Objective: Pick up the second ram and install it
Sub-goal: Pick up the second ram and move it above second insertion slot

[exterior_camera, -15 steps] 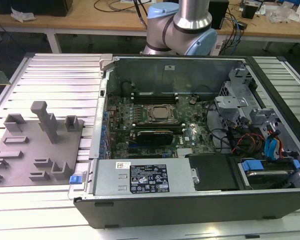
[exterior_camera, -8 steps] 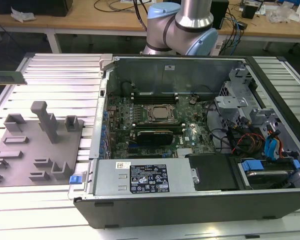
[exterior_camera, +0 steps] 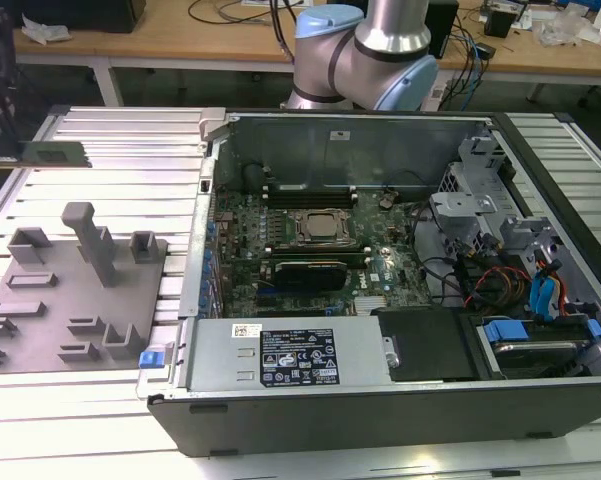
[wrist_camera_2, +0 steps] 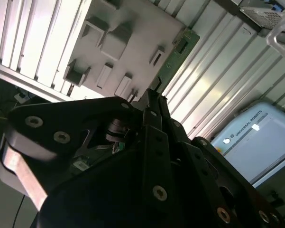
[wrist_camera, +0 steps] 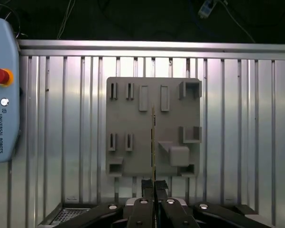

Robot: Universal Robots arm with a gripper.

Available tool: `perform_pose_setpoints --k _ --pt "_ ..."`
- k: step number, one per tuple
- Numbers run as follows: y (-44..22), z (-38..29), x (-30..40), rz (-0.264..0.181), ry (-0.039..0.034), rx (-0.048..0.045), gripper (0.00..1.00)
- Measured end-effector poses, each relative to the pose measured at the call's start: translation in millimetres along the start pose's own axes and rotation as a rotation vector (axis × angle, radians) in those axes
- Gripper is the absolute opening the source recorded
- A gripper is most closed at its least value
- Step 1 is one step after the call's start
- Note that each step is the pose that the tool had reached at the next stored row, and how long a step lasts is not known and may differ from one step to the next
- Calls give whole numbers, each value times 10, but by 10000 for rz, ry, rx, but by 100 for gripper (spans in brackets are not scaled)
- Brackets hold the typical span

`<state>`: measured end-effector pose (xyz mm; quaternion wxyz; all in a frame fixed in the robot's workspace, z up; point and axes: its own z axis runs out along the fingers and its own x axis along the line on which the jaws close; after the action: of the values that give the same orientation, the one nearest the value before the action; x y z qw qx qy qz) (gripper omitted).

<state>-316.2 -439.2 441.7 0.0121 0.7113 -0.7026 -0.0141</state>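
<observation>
Silver arm here, pale blue joint caps, and a black gripper, linkages studded with round silver screws.

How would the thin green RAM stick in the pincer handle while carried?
Probably stiff: the thin green circuit-board RAM stick runs straight out from the black pincer, no sag. Likely light, being card-thin edge-on. Held near its middle, it may pivot if bumped.

The ribbed metal table is bare and shiny. The holder tray looks like matt grey plastic. The second ram is green circuit board, and the gripper is matt black.
</observation>
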Motion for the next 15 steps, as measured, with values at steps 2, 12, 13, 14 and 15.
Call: perform_pose_setpoints --k 2,12,13,14,15 --pt "-81 -2 -5 -1 -1 -2 13" --pt "-582 -22 -31 -1 0 -21 13" --pt "-645 -24 -36 1 -1 -23 13" --pt "-704 -26 -39 0 -1 -26 13" --pt "-752 -28 -42 0 -1 -28 13"
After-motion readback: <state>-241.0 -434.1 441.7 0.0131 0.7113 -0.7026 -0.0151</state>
